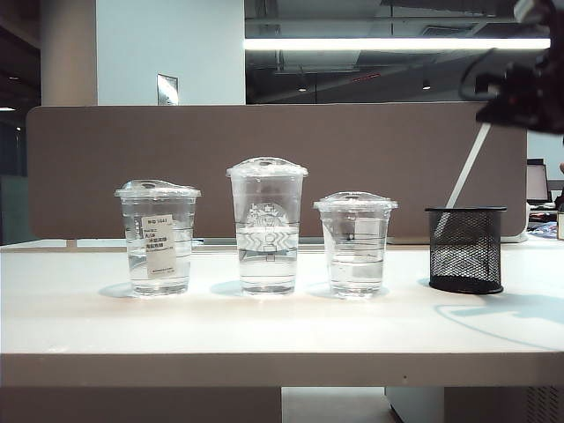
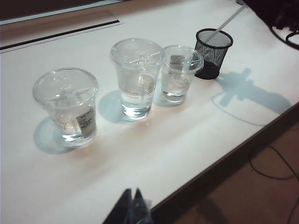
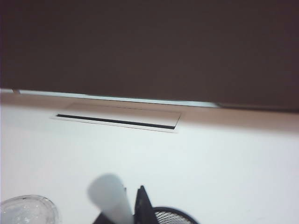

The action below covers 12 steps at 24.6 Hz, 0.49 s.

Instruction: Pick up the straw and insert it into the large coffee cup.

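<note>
So the right gripper (image 3: 122,215) is clamped on the straw (image 1: 467,165), lower end in the mesh holder (image 1: 464,248); left gripper (image 2: 132,205) together, idle; large cup (image 1: 267,225) waits, straw-less.

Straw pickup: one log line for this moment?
right gripper: shut on straw above mesh holder | left gripper: shut, idle | large coffee cup: no straw

A: Right gripper (image 3: 122,215) cut off at the frame edge; straw (image 3: 112,198) beside its finger (image 3: 142,205) just a blur.
B: Left gripper (image 2: 131,207) too, only fingertips. Straw's lower end hidden inside holder (image 1: 465,249).
</note>
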Available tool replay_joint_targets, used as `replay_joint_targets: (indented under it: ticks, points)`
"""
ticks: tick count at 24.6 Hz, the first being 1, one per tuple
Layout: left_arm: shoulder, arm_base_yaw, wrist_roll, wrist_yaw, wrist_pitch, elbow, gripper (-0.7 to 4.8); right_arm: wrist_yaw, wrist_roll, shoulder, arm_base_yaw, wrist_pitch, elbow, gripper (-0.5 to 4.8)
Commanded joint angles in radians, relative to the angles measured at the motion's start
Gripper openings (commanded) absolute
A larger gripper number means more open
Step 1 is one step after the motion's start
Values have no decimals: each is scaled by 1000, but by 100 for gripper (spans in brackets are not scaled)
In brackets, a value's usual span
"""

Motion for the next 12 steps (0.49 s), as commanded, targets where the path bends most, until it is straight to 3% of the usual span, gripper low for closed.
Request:
replay_joint_targets:
  ticks: [1, 3, 5, 12]
  points:
    - [0, -1, 4, 0, 10, 3, -5, -34, -71, -62, 1, -178, 52, 40]
    - [0, -1, 4, 0, 10, 3, -4, -64, -74, -100, 1, -260, 90, 40]
    - [0, -1, 4, 0, 10, 3, -4, -112, -74, -161, 10, -444, 188, 40]
    - [0, -1, 2, 0, 10, 3, -4, -177, -74, -182, 75, -704, 434, 40]
